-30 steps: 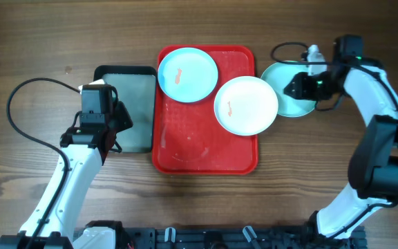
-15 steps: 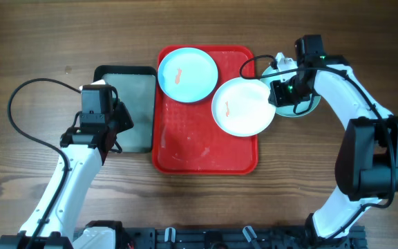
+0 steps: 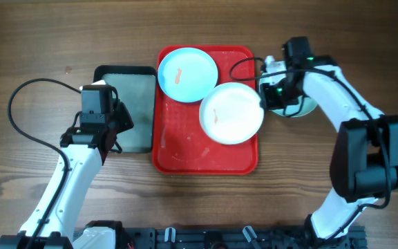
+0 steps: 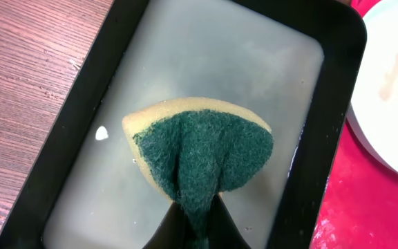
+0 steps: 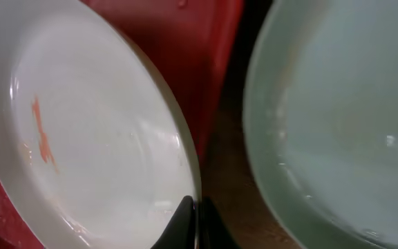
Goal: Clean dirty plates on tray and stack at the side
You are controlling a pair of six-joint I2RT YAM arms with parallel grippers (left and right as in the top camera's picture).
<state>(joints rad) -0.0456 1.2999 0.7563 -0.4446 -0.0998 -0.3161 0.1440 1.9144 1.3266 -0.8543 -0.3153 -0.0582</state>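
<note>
The red tray [image 3: 185, 149] holds a light blue plate [image 3: 187, 74] with a red smear at its back left, and a white plate [image 3: 231, 114] with a small red smear at its right. My right gripper [image 3: 264, 97] is shut on the white plate's right rim, and its fingertips [image 5: 185, 216] pinch the edge in the right wrist view. A second light blue plate [image 3: 308, 105] lies on the table right of the tray, partly under the right arm. My left gripper [image 4: 197, 221] is shut on a green and yellow sponge [image 4: 206, 149].
The sponge hangs over a dark grey tray [image 3: 135, 111] with cloudy water, left of the red tray. Its black rim [image 4: 323, 159] sits against the red tray [image 4: 365, 207]. A black cable loops over the wood at the far left [image 3: 19, 117].
My right gripper moved left from over the off-tray blue plate to the white plate's rim. The white plate has slid left, further onto the red tray. The left arm has not moved.
</note>
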